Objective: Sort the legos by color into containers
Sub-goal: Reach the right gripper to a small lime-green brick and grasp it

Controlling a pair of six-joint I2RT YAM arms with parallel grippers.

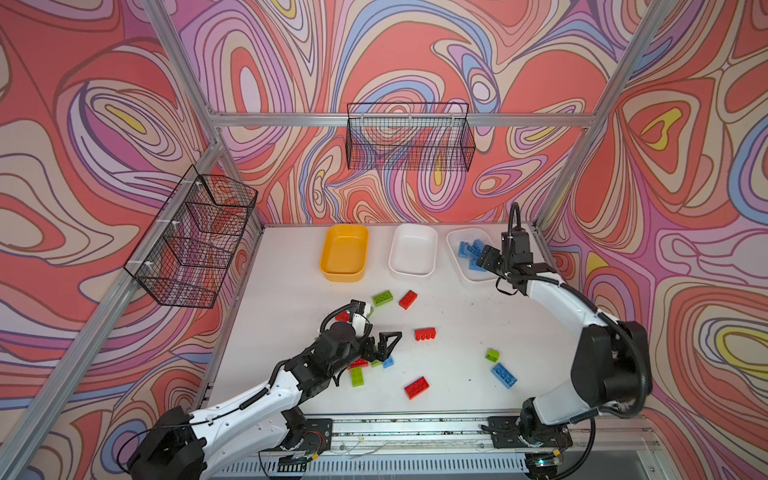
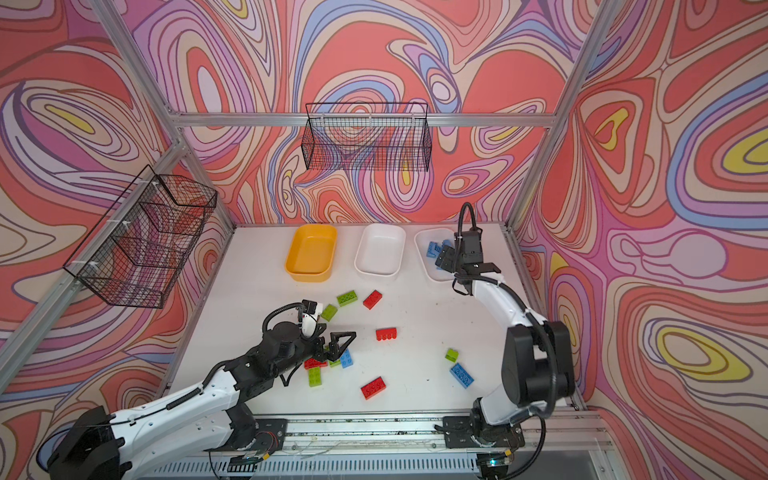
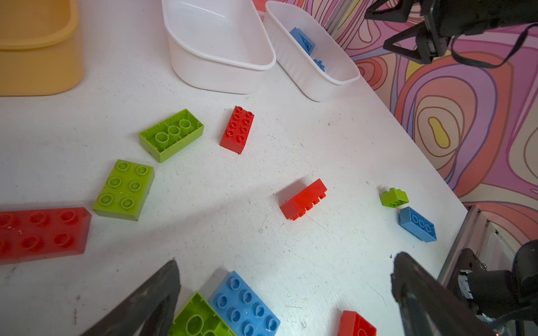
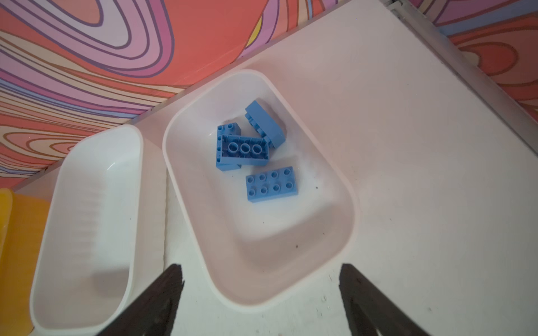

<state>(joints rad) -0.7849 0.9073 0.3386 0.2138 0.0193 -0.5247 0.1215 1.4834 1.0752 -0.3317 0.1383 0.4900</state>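
The right claw (image 4: 260, 270) hangs above the white tub (image 4: 350, 209) at the back right corner of the bench (image 1: 457, 316), jaws spread and empty, with four blue bricks (image 4: 272, 183) lying inside. Along the back edge, the middle white tub (image 1: 413, 249) and the yellow tub (image 1: 345, 249) hold nothing. The left claw (image 3: 286, 259), likewise spread and empty, hovers low, left of the bench's middle, over a huddle where a blue brick (image 3: 244, 302) touches a green brick (image 3: 198, 320). Other loose bricks (image 1: 424, 334) in red, green and blue dot the bench. The likely hazard: closing on that tight pair could drag the neighbour along, putting a wrong colour in a tub.
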